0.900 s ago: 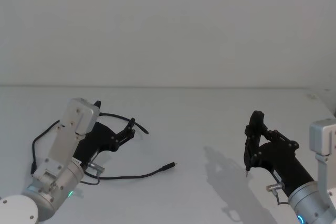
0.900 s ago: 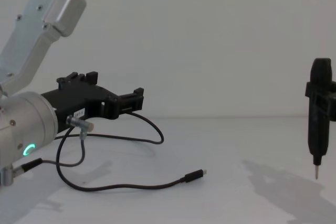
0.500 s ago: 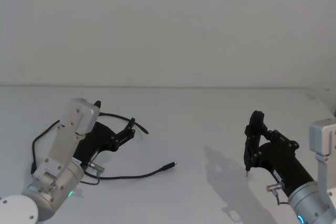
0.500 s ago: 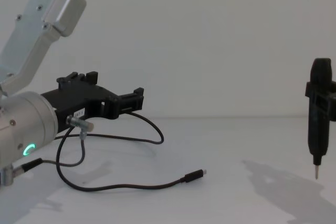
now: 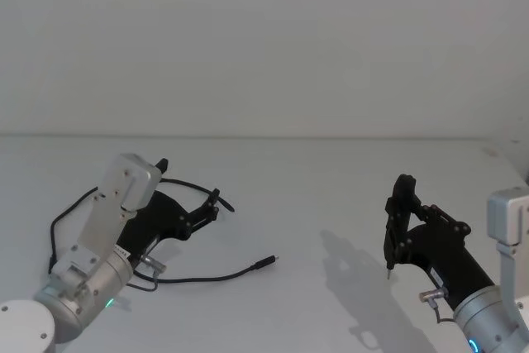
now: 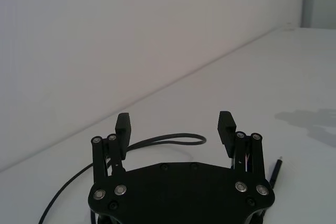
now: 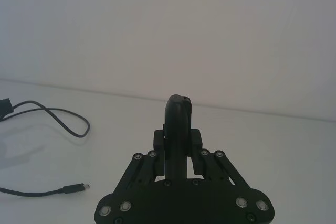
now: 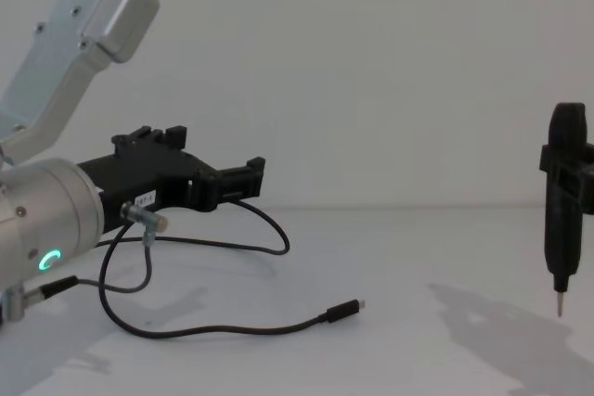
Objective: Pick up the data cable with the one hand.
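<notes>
Cable (image 5: 216,274) lies in loose loops on the white table (image 5: 322,175), on the robot's left side. Its plug (image 5: 264,264) points toward the middle of the table, well apart from both grippers. In the chest view the cable (image 8: 232,329) arcs up from the table to just under the left gripper (image 8: 212,157), and its plug (image 8: 342,311) rests flat with the silver tip facing right.

A small white label (image 8: 146,198) sits on the side of the left gripper's black body. Its writing is too small to read. A green ring light (image 8: 46,260) glows on the silver wrist behind it.

The left gripper (image 5: 188,180) hangs well above the table near the far loop with its fingers spread wide and nothing between them. From the left wrist, the left gripper (image 6: 175,124) frames a bend of the cable (image 6: 176,139) that runs just past its fingertips. It does not touch them.

The right gripper (image 5: 402,229) is parked on the right, clamped on a slim pen-like tool (image 5: 398,204) with its point aimed down above the table.

Since half a second ago the left gripper has edged forward and to the right along the loop. The cable and plug lie where they did, and the right gripper has not moved.
</notes>
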{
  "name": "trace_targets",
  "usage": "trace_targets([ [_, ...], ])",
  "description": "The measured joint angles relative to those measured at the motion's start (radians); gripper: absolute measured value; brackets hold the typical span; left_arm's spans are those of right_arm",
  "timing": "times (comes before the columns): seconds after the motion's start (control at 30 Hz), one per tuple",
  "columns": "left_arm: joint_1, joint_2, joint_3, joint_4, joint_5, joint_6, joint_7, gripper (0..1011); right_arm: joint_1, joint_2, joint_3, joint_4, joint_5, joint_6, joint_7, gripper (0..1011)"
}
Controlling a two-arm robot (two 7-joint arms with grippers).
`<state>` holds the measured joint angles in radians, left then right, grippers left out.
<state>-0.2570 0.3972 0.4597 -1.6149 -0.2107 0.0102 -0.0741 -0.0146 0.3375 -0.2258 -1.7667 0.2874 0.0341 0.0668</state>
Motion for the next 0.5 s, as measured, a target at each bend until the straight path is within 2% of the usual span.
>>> trace_targets([
  [0.27,-0.021,0.025,0.008,0.013,-0.027,-0.004,-0.094,1003,0.000,0.000,0.000,0.000,0.000,0.000,0.000,279],
  [0.5,-0.041,0.061,0.016,0.030,-0.067,-0.006,-0.215,1003,0.000,0.000,0.000,0.000,0.000,0.000,0.000,279],
])
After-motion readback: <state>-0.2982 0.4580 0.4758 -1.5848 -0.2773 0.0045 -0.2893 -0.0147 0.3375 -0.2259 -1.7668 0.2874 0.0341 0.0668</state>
